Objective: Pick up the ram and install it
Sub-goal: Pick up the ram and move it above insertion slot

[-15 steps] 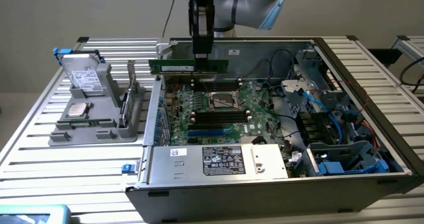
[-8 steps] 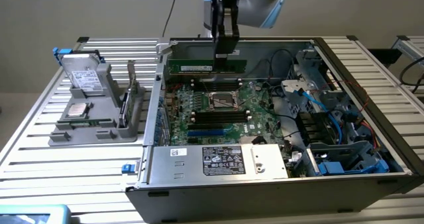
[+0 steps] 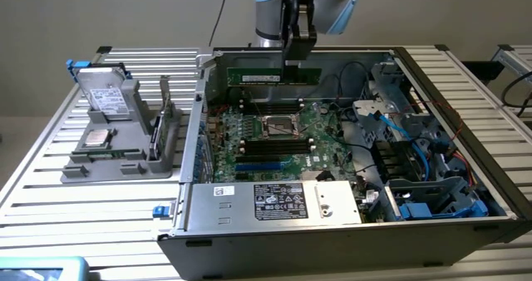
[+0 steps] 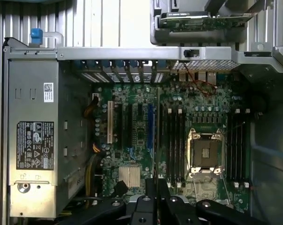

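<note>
So, tabletop [image 3: 50,194] is ribbed silver metal slats, w/ a plain grey wall [image 3: 124,13] behind. Open computer case [image 3: 332,250] lies on it, motherboard [image 3: 324,128] facing up, power supply [image 3: 275,200] at the near end. Grey tray [image 3: 124,169] sits beside the case on the exterior view's left, w/ a hard drive [image 3: 106,97] propped in it. Hand [image 3: 298,60] hangs over the far end of the case, fingers pinched tight on the ram [image 3: 258,76], gripping right of its middle in the exterior view. Ram is in the air above the motherboard, not in a slot. It stands on edge, long axis level, running left-right across the exterior view, flat side w/ white label toward that camera. Wrist view: ram [image 4: 157,136] seen edge-on as a thin line, parallel to the memory slots [image 4: 174,140] just beside it.
</note>
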You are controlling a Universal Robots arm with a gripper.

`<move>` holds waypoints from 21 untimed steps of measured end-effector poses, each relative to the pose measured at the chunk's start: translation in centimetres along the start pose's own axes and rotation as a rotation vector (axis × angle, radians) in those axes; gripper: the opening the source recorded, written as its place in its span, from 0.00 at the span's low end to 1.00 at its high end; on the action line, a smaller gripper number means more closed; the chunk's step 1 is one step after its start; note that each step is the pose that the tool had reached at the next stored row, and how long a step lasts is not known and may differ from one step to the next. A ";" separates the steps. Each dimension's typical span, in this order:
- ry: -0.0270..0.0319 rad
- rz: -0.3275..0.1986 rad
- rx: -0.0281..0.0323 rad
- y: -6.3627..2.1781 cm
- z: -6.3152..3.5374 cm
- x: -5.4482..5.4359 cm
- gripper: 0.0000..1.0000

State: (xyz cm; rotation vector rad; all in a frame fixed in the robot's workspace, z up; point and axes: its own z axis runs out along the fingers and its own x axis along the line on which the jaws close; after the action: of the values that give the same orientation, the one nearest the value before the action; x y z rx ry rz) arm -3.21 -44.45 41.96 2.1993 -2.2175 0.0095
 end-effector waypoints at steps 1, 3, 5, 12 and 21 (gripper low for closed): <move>-0.0003 0.000 0.0012 -0.05 0.03 -0.3 0.14; -0.0019 0.000 0.0034 -0.14 0.11 -0.8 0.14; -0.0042 0.000 0.0050 -0.27 0.19 -1.2 0.14; -0.0136 0.000 0.0079 -0.94 0.55 -2.5 0.14; -0.0288 0.000 0.0084 -1.46 1.12 -3.3 0.14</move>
State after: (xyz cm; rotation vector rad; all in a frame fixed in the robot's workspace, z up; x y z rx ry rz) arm -1.73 -41.18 40.77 2.2178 -2.2363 -0.0130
